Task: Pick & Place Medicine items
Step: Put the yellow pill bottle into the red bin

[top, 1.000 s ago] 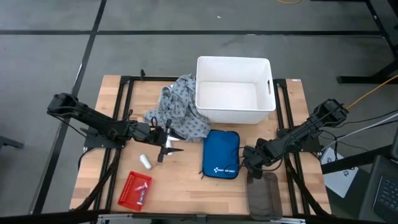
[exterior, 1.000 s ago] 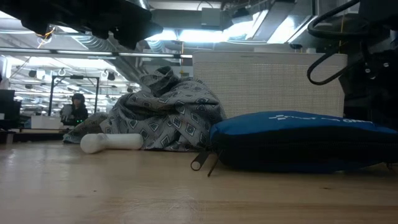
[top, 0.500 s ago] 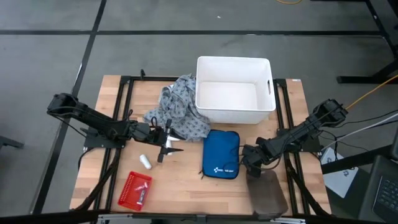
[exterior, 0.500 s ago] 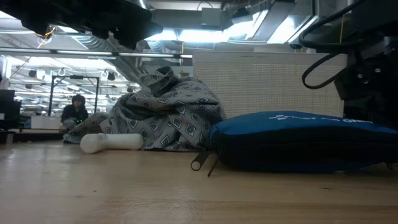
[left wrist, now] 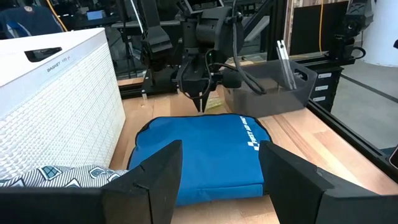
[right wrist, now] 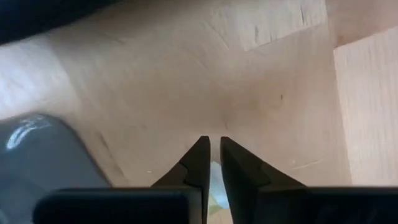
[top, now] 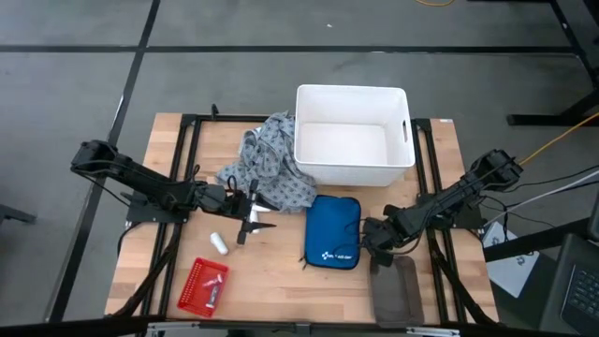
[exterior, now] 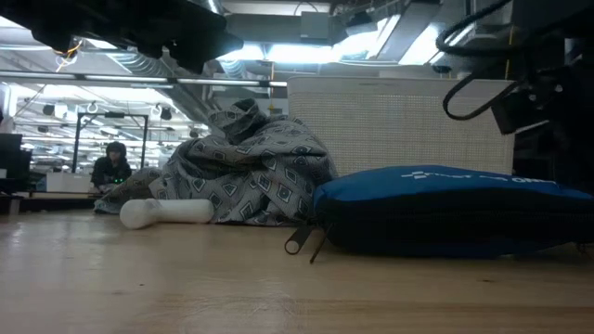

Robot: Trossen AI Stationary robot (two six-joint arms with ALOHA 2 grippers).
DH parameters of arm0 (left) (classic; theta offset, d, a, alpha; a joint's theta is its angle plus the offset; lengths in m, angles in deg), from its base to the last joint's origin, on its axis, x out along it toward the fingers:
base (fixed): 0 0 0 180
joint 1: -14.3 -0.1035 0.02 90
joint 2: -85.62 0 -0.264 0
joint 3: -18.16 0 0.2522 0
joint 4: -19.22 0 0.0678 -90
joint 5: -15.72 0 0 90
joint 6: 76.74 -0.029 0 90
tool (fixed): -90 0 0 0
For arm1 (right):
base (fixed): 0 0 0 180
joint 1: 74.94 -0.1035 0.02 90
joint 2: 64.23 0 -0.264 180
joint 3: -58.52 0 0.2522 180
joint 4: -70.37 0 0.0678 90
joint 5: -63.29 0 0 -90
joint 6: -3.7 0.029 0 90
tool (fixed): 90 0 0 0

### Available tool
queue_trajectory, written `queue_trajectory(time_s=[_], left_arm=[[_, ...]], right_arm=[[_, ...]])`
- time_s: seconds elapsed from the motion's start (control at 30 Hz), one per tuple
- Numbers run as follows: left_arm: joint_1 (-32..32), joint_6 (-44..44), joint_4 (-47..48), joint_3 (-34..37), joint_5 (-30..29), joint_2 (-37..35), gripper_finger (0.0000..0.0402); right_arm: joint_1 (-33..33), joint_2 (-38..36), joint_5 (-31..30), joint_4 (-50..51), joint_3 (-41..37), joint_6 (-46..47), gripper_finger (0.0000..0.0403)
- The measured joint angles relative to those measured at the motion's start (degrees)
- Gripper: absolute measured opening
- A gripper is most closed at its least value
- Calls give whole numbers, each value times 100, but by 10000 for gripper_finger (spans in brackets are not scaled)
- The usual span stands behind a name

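A white roll-shaped medicine item (top: 218,245) (exterior: 167,212) lies on its side on the wooden table, near my left gripper (top: 255,221) (left wrist: 221,186). That gripper is open with nothing between its fingers. My right gripper (top: 372,255) (right wrist: 214,146) (left wrist: 202,107) points down at the table just right of the blue zip pouch (top: 333,232). Its fingers are closed to a narrow slit on a small pale item (right wrist: 215,180). A red basket (top: 203,285) holding small bits stands near the front left. My right gripper pinches the small pale item (right wrist: 215,182) between its two fingers, which come at it from above and point down at the tabletop. Only a pale sliver shows in the slit. I cannot tell which part is held or whether it is off the table.
A white bin (top: 354,148) stands at the far middle, with a grey patterned cloth (top: 267,173) heaped against its left side. A grey tray (top: 397,290) sits at the front right beside my right gripper. Bare wood lies between the pouch and the red basket.
My right arm has shifted a little up and toward the table's left, next to the blue pouch. My left arm, the white roll and the cloth have stayed put.
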Motion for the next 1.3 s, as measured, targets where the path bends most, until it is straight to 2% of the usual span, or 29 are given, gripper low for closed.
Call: queue_trajectory(time_s=[0.17,0.3,0.4,0.53,0.63,0.77,1.03,1.3], left_arm=[[0,0,-1,0,-5,0,212],[0,1,0,0,-7,0,212],[0,2,0,0,-7,0,212],[0,2,0,0,-7,0,212],[-1,4,0,0,25,0,212],[0,28,0,0,52,0,212],[0,31,2,0,153,0,212],[0,67,2,0,155,0,212]], right_arm=[[0,0,-110,129,267,-133,28],[34,-3,-406,572,657,-115,47],[125,-9,-458,1089,1005,30,84],[280,-11,-475,1822,1349,658,146],[389,-13,-36,1953,1386,1096,188],[459,-13,449,1957,1283,1514,221],[468,-15,861,1809,1103,2068,229],[470,-15,1411,770,143,2387,221]])
